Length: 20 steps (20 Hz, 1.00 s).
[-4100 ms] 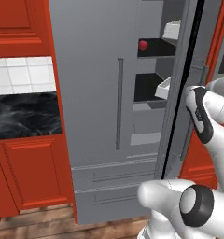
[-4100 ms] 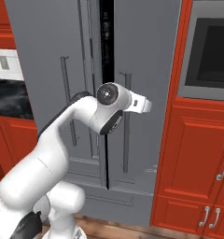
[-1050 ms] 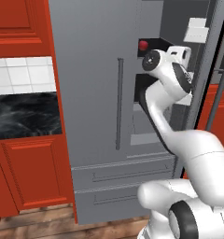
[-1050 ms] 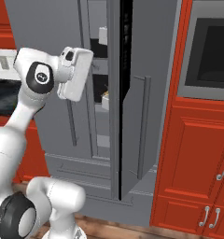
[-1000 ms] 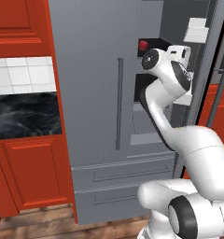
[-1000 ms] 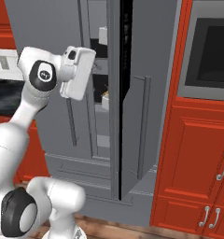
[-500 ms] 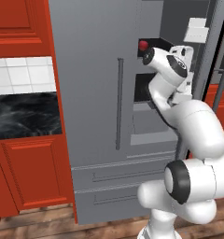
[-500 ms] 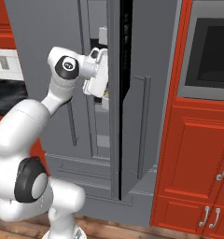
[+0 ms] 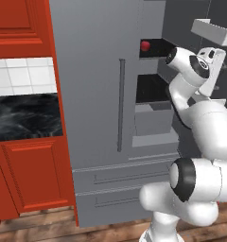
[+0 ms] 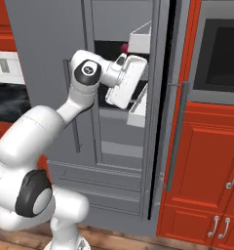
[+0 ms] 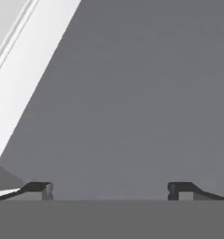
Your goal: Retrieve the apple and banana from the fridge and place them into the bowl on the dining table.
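While the fridge stood with its right door ajar, the apple sat on an upper inner shelf, and the gripper reached between the white bins on the open door, jaws spread wide on nothing, facing the door's grey inner face

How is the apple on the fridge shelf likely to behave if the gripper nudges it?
The apple looks small and round, so it would probably roll along the flat shelf. It likely feels rigid and smooth, so it might slip between the open gripper's narrow tips unless squeezed across its middle.
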### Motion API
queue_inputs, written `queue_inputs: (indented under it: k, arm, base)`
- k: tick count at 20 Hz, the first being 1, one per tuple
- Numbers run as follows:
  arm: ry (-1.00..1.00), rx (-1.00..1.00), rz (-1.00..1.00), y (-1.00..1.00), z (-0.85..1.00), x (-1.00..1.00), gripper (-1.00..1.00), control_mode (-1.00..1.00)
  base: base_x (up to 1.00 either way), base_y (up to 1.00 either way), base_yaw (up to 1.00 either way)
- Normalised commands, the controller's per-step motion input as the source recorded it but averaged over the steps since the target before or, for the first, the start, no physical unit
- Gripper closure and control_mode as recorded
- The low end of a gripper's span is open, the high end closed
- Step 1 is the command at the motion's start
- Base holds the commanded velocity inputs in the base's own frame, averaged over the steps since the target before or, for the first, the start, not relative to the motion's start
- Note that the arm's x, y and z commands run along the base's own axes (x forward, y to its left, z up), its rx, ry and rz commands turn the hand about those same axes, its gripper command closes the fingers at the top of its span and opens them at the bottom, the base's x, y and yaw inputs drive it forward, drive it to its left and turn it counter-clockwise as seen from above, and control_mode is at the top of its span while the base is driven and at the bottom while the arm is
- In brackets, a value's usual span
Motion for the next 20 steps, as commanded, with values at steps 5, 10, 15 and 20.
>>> queue_inputs:
  k: [5, 10, 15, 20]
  arm:
    - [-0.24, -0.04, -0.06, 0.27, 0.08, -0.74, -1.00, -1.00]
    - [-0.47, 0.00, -0.04, 0.83, 0.00, -0.54, -1.00, -1.00]
    - [-0.63, 0.26, -0.17, 0.92, -0.16, -0.27, -1.00, -1.00]
    - [-0.52, 0.46, -0.12, 0.95, -0.50, -0.16, -1.00, -1.00]
  base:
    - [0.00, 0.00, 0.00]
    - [0.00, 0.00, 0.00]
    - [0.00, 0.00, 0.00]
    - [0.00, 0.00, 0.00]
